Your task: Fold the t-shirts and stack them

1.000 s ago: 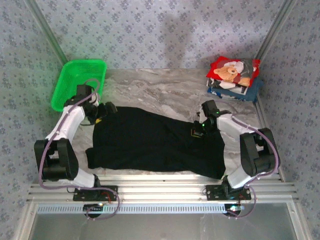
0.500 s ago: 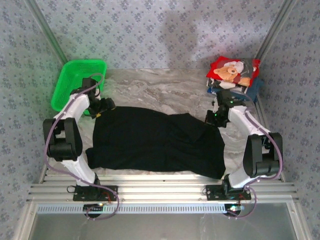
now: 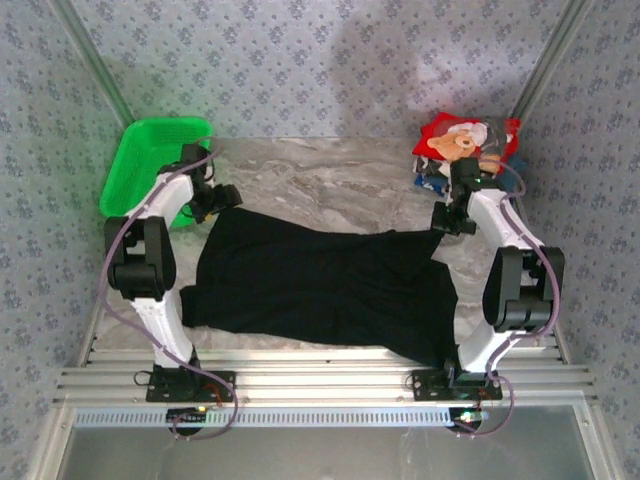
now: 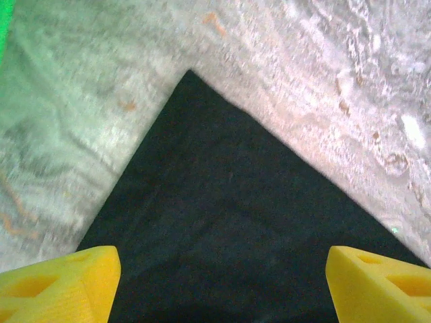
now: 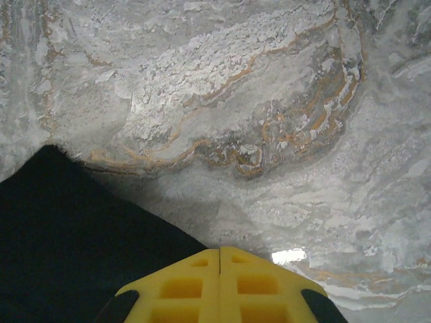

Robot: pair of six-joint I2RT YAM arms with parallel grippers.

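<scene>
The left gripper (image 4: 219, 264) is seen released, its yellow fingers (image 4: 60, 282) spread wide, with a corner of the black t-shirt (image 3: 320, 280) lying flat between and ahead of them. Bare marble table (image 3: 330, 175) is left open beyond that corner's two straight edges. A green basket (image 3: 150, 160) is found near this gripper, off to its left. The right gripper (image 5: 220, 252) is clenched on the shirt's edge; the cloth is spread to its left, where a pointed corner reaches ahead, and open tabletop is left ahead and to its right. The folded t-shirts (image 3: 465, 148), a red bear-printed one on top, are stacked just beyond this gripper, apart from the black cloth.
</scene>
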